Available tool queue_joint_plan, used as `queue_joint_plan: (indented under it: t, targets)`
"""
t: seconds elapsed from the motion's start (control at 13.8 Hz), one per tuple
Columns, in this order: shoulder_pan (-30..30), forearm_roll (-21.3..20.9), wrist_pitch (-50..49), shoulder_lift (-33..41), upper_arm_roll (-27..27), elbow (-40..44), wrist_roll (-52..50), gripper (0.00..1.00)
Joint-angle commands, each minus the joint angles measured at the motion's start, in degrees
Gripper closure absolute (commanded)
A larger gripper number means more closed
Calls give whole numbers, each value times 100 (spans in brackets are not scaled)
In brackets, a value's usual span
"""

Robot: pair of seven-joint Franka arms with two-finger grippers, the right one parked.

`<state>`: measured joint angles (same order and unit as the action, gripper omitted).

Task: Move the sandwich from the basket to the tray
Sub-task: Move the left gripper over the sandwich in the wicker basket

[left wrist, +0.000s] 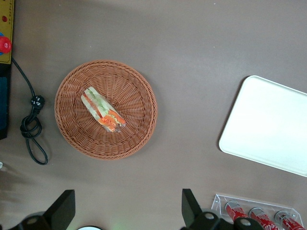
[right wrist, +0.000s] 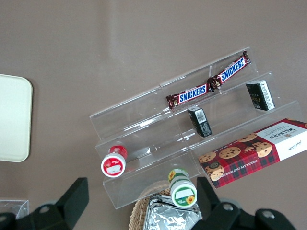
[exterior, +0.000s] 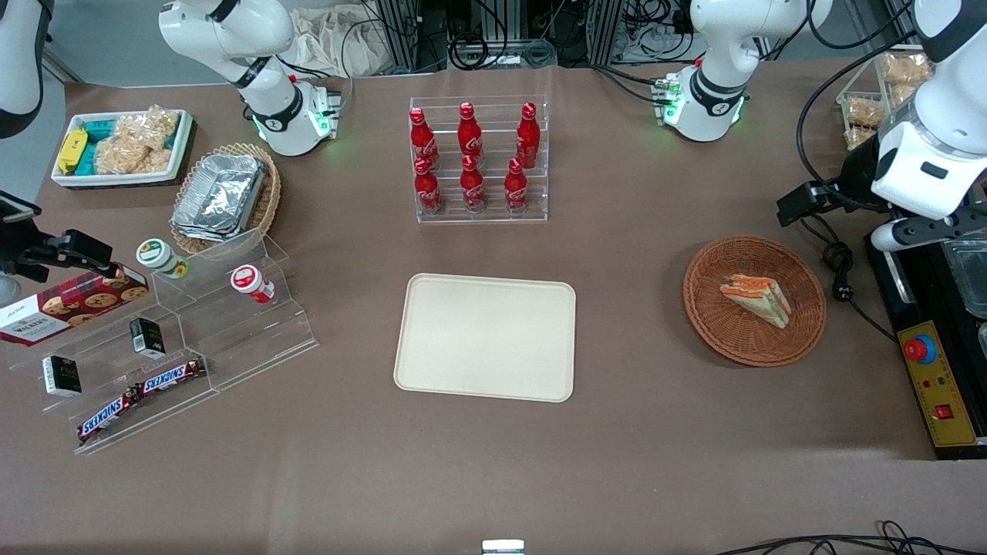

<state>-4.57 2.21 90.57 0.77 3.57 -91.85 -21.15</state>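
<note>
The sandwich [exterior: 757, 298] [left wrist: 102, 109] is a pale wedge with orange, red and green layers. It lies in the round reddish-brown wicker basket [exterior: 802, 320] [left wrist: 139, 91] toward the working arm's end of the table. The cream tray [exterior: 486, 336] [left wrist: 268, 122] lies flat and bare in the middle of the table, beside the basket. My gripper [left wrist: 127, 208] hangs high above the table, open, a little farther from the front camera than the basket. Bare brown tabletop shows between its fingers [left wrist: 63, 207], and it touches nothing.
A clear rack of red bottles [exterior: 478, 158] [left wrist: 256, 213] stands farther from the front camera than the tray. A black cable [exterior: 840, 270] [left wrist: 31, 127] and a control box with a red stop button [exterior: 919, 349] lie beside the basket. Snack shelves [exterior: 154, 339] sit toward the parked arm's end.
</note>
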Motion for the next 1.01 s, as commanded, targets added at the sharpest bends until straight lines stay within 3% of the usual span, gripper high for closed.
queue_joint_plan:
  t: [0.0,0.22,0.43,0.94]
  targets:
    - [-132,-124,-128,-104,-85,186,6,0]
    - [-79,-142,-233,-147,-119,124,-177,0]
    - [70,-168,-15,-165,-181,-472,-1056,0]
    - [352,-361,2558,-165,-225,-2949,-2190,0]
